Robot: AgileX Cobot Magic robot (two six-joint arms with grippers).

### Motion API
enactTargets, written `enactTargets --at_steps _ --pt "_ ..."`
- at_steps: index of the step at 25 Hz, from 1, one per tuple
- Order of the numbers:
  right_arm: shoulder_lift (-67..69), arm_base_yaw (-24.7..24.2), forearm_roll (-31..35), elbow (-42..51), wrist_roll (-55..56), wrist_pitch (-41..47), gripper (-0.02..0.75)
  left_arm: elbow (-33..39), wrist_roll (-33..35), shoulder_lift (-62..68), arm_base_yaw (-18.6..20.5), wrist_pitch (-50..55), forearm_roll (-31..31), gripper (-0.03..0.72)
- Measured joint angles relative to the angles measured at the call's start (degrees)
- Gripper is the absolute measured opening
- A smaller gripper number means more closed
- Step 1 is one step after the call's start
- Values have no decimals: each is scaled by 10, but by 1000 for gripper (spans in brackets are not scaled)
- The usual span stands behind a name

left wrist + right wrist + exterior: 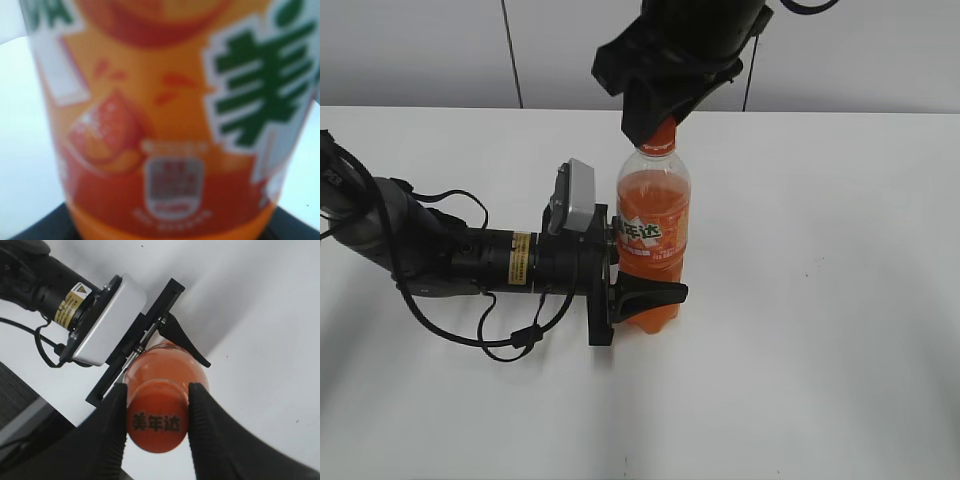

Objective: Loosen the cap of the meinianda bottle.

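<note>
The meinianda bottle (653,235) stands upright on the white table, clear plastic with orange drink and an orange label. My left gripper (645,292) is shut on its lower body from the left. In the left wrist view the blurred label (165,150) fills the frame and the jaws are mostly hidden. The orange cap (157,420) has dark characters on top. My right gripper (157,417) comes from above and is shut on the cap, one black finger on each side. In the exterior view the cap (663,134) shows just below the right gripper (660,115).
The left arm (450,250) lies across the table from the left with loose black cables (510,335) beside it. The white table (820,300) stretches to the right and front. A grey wall runs behind.
</note>
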Motion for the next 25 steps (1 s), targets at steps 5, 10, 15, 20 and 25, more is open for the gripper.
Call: enactTargets --at_steps 5,10,15,20,25 --pt "0 0 4 0 -178 1 272 0 1 0 0 0 1 391" --pt "0 0 7 0 -325 1 272 0 1 0 0 -1 1 391" --pt "0 0 10 0 -442 3 272 0 2 0 0 0 3 391" --pt "0 0 17 0 -582 7 272 -1 2 0 1 0 8 391" --pt "-1 0 18 0 -703 10 272 -2 2 0 1 0 11 391"
